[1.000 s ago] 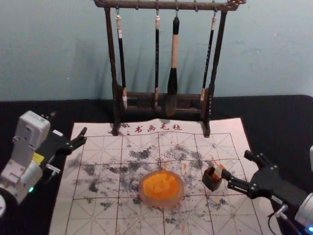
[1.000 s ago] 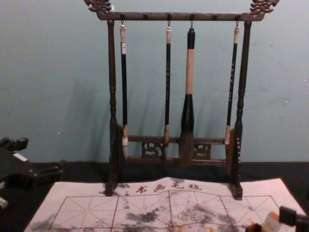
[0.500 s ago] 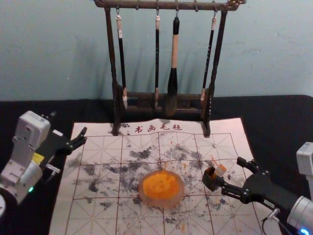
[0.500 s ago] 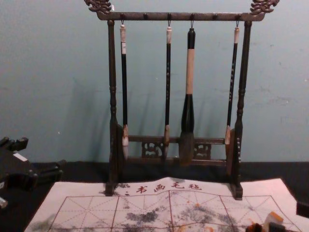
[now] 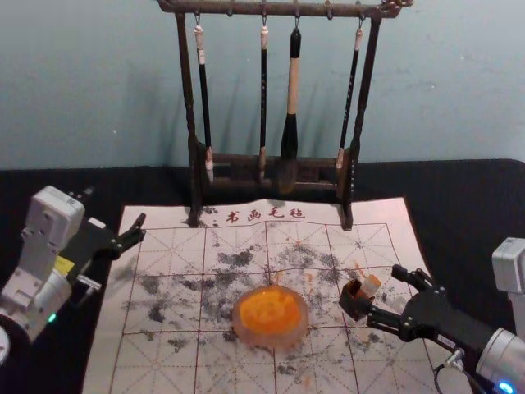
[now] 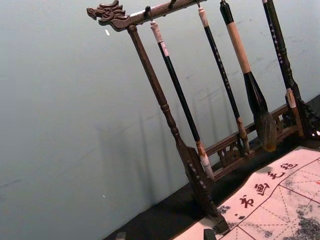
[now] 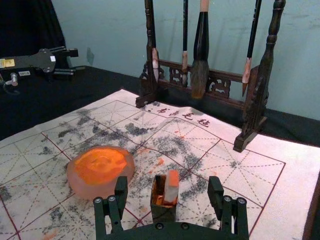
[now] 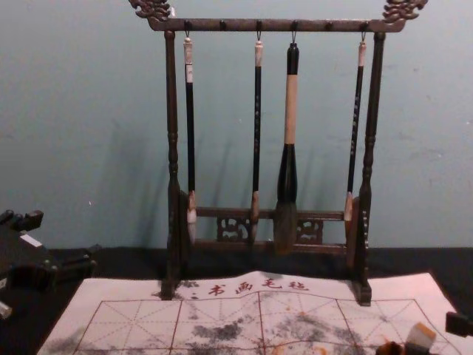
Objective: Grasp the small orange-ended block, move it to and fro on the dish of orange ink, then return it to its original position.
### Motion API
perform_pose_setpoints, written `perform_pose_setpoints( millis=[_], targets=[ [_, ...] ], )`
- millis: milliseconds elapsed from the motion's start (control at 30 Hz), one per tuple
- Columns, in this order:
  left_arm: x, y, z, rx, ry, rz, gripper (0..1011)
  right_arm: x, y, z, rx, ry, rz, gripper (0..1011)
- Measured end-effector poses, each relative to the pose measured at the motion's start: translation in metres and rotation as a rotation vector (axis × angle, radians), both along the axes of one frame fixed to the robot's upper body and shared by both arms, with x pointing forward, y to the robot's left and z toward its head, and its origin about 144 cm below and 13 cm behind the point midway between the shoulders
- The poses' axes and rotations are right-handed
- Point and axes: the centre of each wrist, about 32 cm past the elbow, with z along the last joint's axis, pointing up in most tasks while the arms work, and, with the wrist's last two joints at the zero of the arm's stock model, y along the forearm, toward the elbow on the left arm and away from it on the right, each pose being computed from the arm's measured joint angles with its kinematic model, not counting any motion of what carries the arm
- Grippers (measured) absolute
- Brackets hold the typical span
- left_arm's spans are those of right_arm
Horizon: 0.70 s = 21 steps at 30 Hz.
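Progress: either pre-grasp or just after release, can't tell wh.; if the latter, only the retreat's left. Tall dark wood brush rack (image 8: 236, 26) at back w/ brushes hanging, prob. not in the way. White gridded calligraphy mat (image 5: 156, 361) in front, ink-smudged. L gripper (image 6: 165, 235) parked at mat's left, fingers apart, empty. R gripper (image 7: 168, 185): fingers spread either side of block, clamped on nothing. Round translucent ink dish (image 7: 85, 187), orange inside, left of box. Small dark square box (image 7: 162, 214) could get knocked by fingers. White orange-ended block (image 7: 171, 194) sticks up from it, tilted.
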Motion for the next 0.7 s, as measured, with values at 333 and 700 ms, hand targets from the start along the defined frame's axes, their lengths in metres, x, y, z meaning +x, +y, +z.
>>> perform_pose_setpoints(
  millis=[333, 700],
  targets=[
    [0.0000, 0.0000, 0.0000, 0.000, 0.000, 0.000, 1001, 0.0027, -0.0004, -0.0008, 0.012, 0.009, 0.001, 1000],
    [0.0000, 0.0000, 0.0000, 0.000, 0.000, 0.000, 1001, 0.0039, -0.0024, -0.0017, 0.037, 0.030, 0.003, 1000]
  ],
)
